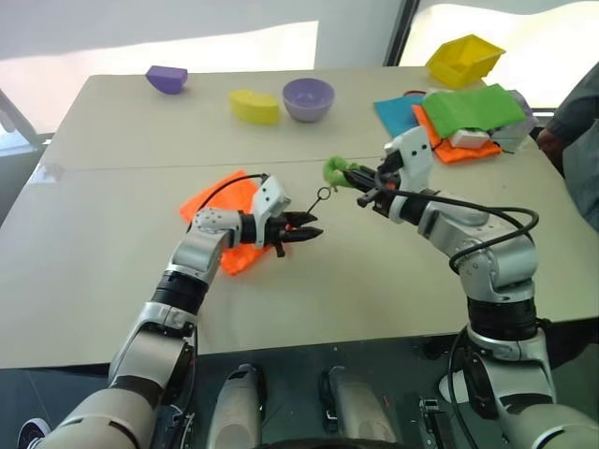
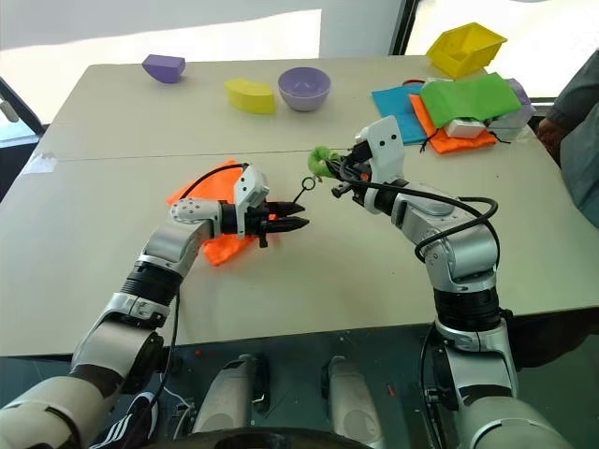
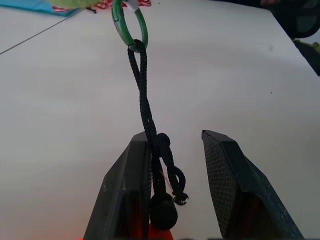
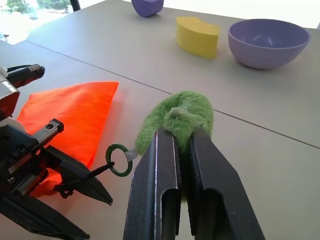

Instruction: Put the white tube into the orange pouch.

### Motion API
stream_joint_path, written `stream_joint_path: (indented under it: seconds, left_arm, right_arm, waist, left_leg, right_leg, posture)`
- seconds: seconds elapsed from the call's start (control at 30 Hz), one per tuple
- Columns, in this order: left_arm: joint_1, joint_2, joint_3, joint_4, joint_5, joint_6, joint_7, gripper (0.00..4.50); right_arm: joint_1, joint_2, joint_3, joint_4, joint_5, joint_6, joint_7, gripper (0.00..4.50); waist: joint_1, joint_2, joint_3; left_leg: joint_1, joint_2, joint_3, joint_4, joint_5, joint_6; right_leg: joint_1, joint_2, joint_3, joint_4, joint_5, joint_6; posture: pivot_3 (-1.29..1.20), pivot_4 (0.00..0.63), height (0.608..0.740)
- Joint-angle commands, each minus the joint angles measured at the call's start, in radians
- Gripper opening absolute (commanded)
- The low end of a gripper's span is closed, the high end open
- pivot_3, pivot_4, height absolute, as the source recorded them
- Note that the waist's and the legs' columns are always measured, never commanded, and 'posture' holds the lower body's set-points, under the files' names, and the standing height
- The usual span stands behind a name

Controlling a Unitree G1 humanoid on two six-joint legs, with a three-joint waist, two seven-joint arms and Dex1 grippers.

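The orange pouch (image 1: 217, 199) lies flat on the table, partly under my left wrist. A dark cord (image 3: 145, 100) hangs from a small green ring (image 3: 130, 25). My left gripper (image 3: 175, 137) is open; the cord's knotted end lies between the jaws, against one finger (image 3: 127, 175). The ring hangs in the air from a fuzzy green tuft (image 4: 177, 117). My right gripper (image 4: 182, 132) is shut on that tuft, held above the table to the right of the pouch. The white tube is out of view.
At the back of the table stand a purple bowl (image 1: 308, 98), a yellow block (image 1: 254, 106) and a purple block (image 1: 166, 79). Back right are a yellow bin (image 1: 465, 58) and stacked cloths (image 1: 468, 117). A person's sleeve (image 1: 578, 122) shows at the right edge.
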Motion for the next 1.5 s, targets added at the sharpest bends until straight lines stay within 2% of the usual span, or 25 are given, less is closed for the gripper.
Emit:
stream_joint_path:
  seconds: [0.03,0.07,0.1,0.17,0.2,0.23,0.9,1.33,1.5]
  left_arm:
    - [-0.010,0.000,-0.004,-0.024,0.006,-0.013,-0.001,1.64]
    - [-0.011,0.000,-0.005,-0.023,0.007,-0.013,-0.001,1.64]
    - [-0.009,0.000,-0.005,-0.025,0.006,-0.010,-0.002,1.41]
    - [-0.007,0.001,-0.004,-0.027,0.006,-0.012,-0.004,0.83]
    - [-0.007,0.001,-0.001,-0.027,0.006,-0.009,0.000,0.34]
    - [-0.008,0.003,-0.002,-0.025,0.011,-0.016,0.003,0.06]
    - [0.026,0.037,-0.027,-0.061,0.015,0.025,-0.028,0.06]
    - [0.046,0.100,-0.055,-0.103,0.032,0.032,-0.065,0.06]
    - [0.091,0.183,-0.068,-0.154,0.040,0.067,-0.117,0.06]
  right_arm:
    - [-0.025,0.002,-0.017,-0.035,0.014,-0.010,0.000,0.00]
    - [-0.025,0.002,-0.017,-0.034,0.015,-0.010,0.001,0.00]
    - [-0.024,0.002,-0.016,-0.036,0.014,-0.011,0.001,0.00]
    - [-0.023,0.002,-0.015,-0.039,0.015,-0.009,0.001,0.00]
    - [-0.022,0.002,-0.015,-0.038,0.015,-0.009,0.001,0.00]
    - [-0.021,0.002,-0.015,-0.037,0.015,-0.009,0.002,0.00]
    - [-0.061,0.022,-0.073,0.005,0.015,-0.035,-0.040,0.00]
    - [-0.083,0.036,-0.107,0.044,0.011,-0.084,-0.081,0.00]
    - [-0.094,0.024,-0.132,0.068,0.003,-0.100,-0.096,0.00]
  waist:
    - [0.000,0.000,0.000]
    - [0.000,0.000,0.000]
    - [0.000,0.000,0.000]
    - [0.000,0.000,0.000]
    - [0.000,0.000,0.000]
    - [0.000,0.000,0.000]
    - [0.000,0.000,0.000]
    - [0.000,0.000,0.000]
    - [-0.006,0.000,0.000]
  left_leg:
    - [0.000,0.000,0.000,0.000,0.000,0.000]
    - [0.000,0.000,0.000,0.000,0.000,0.000]
    - [0.000,0.000,0.000,0.000,0.000,0.000]
    - [0.000,0.000,0.000,0.000,0.000,0.000]
    - [0.000,0.000,0.000,0.000,0.000,0.000]
    - [0.000,0.000,0.000,0.000,0.000,0.000]
    - [0.000,0.000,0.000,0.000,0.000,0.000]
    - [0.000,0.000,0.000,0.000,0.000,0.000]
    - [0.000,0.000,0.000,0.000,0.000,0.000]
  right_leg:
    - [0.000,0.000,0.000,0.000,0.000,0.000]
    - [0.000,0.000,0.000,0.000,0.000,0.000]
    - [0.000,0.000,0.000,0.000,0.000,0.000]
    - [0.000,0.000,0.000,0.000,0.000,0.000]
    - [0.000,0.000,0.000,0.000,0.000,0.000]
    - [0.000,0.000,0.000,0.000,0.000,0.000]
    - [0.000,0.000,0.000,0.000,0.000,0.000]
    - [0.000,0.000,0.000,0.000,0.000,0.000]
    - [0.000,0.000,0.000,0.001,0.000,0.000]
  posture:
    - [0.00,0.150,0.740]
    - [0.00,0.150,0.740]
    - [0.00,0.150,0.740]
    - [0.00,0.150,0.740]
    - [0.00,0.150,0.740]
    - [0.00,0.150,0.740]
    - [0.00,0.150,0.740]
    - [0.00,0.150,0.740]
    - [0.00,0.150,0.740]
